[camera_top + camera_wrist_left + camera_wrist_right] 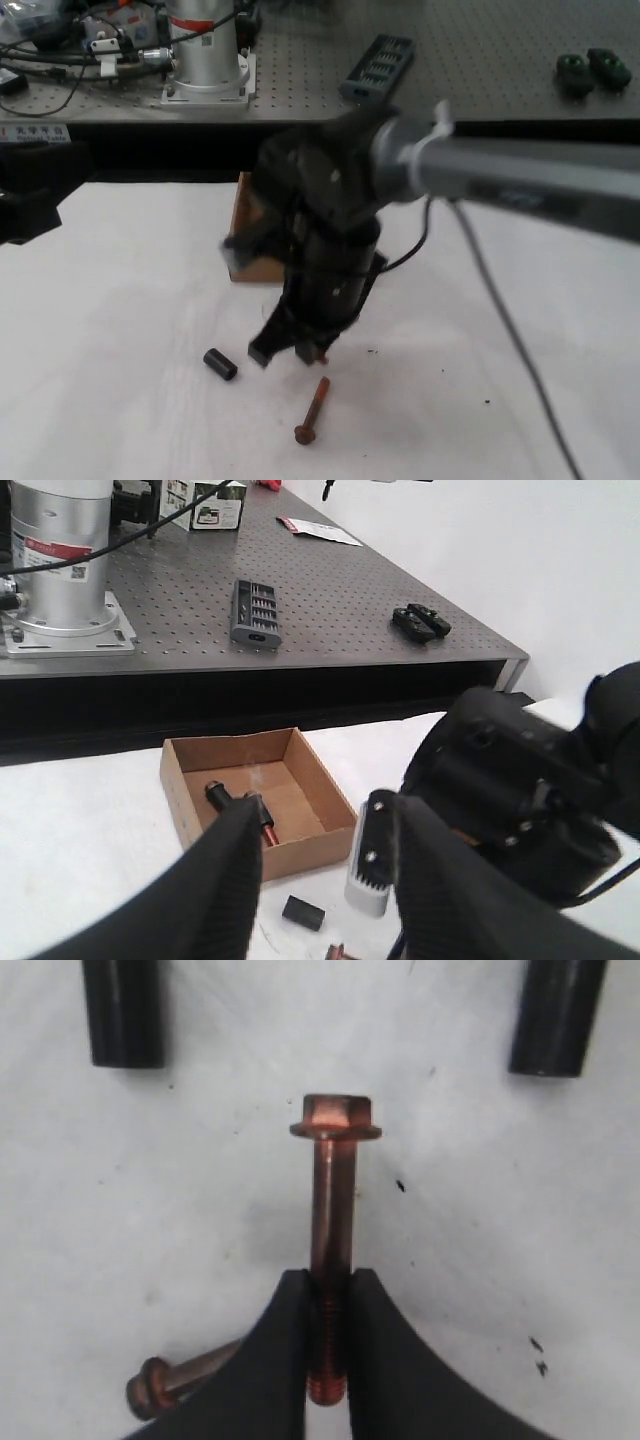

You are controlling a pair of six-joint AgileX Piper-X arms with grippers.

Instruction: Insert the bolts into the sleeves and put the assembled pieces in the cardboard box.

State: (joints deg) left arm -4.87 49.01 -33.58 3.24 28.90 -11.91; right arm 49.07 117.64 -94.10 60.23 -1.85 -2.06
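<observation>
**A:** Where's the bolt?

**B:** In the right gripper (330, 1280). Its fingers are pinched narrow on the threaded end of the bolt (331, 1200), and the head points away from the wrist, just over the cloth (200, 1210).

**A:** And the sleeves?

**B:** A sleeve (123, 1010) and a second sleeve (558, 1015) lie on the cloth beyond the bolt's head. There is one to either side, and both are clear of it.

**A:** Anything else close by?

**B:** A second bolt (312, 408) lies flat on the cloth, just beside the right gripper on the side nearer the high camera.

**A:** The left gripper?

**B:** The left gripper (322, 825) is part open. The box (180, 780) sits well beyond its fingertips, with two pieces inside. In the high view the box is behind the right arm.
</observation>
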